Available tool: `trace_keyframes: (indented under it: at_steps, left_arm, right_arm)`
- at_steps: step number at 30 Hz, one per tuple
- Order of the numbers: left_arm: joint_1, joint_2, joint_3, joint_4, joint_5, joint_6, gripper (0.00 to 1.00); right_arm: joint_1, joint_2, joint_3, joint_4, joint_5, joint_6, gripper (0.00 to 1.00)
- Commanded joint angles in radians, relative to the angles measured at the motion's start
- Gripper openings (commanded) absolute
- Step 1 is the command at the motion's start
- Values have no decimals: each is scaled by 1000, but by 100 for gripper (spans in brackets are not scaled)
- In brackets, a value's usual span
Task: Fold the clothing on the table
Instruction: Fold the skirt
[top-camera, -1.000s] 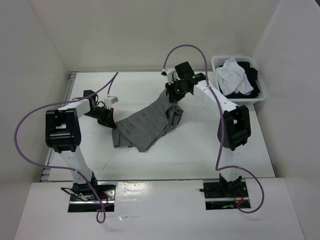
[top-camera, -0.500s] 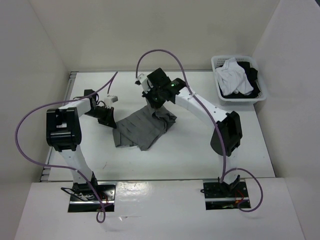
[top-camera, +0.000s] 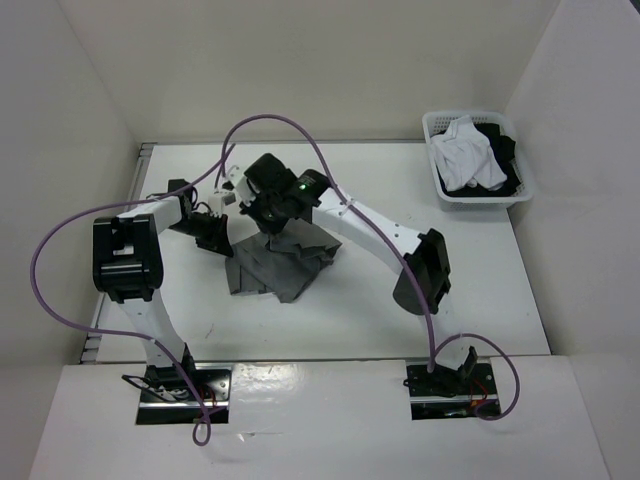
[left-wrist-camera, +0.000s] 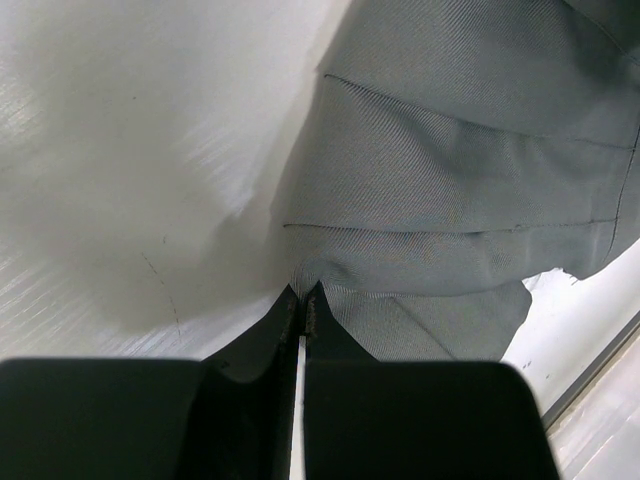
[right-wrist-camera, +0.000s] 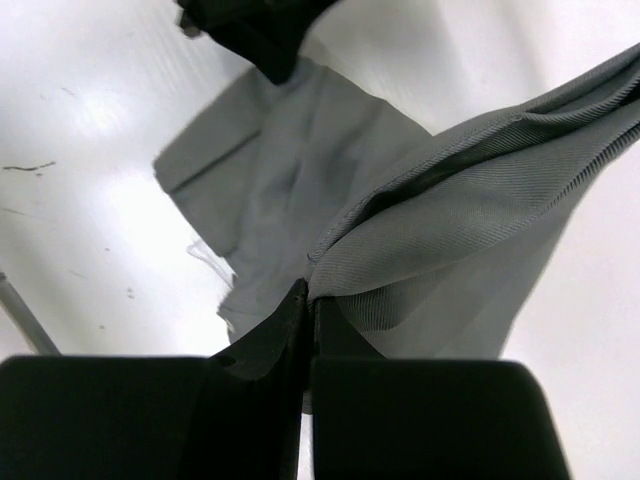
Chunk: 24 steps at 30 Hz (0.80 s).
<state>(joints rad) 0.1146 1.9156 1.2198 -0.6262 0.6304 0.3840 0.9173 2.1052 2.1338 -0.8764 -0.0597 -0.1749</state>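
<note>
The clothing (top-camera: 282, 268), a grey pleated skirt, lies bunched on the white table (top-camera: 400, 290), left of centre. My left gripper (top-camera: 222, 243) sits low at the skirt's left edge. In the left wrist view its jaws (left-wrist-camera: 303, 293) are shut, pinching a corner of the grey fabric (left-wrist-camera: 450, 170). My right gripper (top-camera: 268, 218) hangs just above the skirt's upper part, close to the left gripper. In the right wrist view it (right-wrist-camera: 309, 290) is shut on a lifted fold of the skirt (right-wrist-camera: 470, 190), which drapes over the layer lying flat below.
A white lattice basket (top-camera: 512, 198) with white and black garments stands at the back right of the table. White walls close in the table on the left, back and right. The left arm's dark gripper (right-wrist-camera: 255, 30) shows at the top of the right wrist view.
My right arm has swung left across the table with the skirt's edge, folding the fabric over toward the left gripper. The left arm has stayed put.
</note>
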Motion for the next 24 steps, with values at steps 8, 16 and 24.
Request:
trace_keyframes:
  at_steps: [8, 16, 24]
  left_arm:
    - [-3, 2, 14, 0, 52, -17, 0]
    - [-3, 2, 14, 0, 61, -17, 0]
    - [-3, 2, 14, -9, 61, -17, 0]
  right_arm:
    - [133, 81, 103, -52, -55, 22, 0]
    - [155, 124, 112, 3, -114, 52, 22]
    - [137, 124, 214, 44, -254, 84, 77]
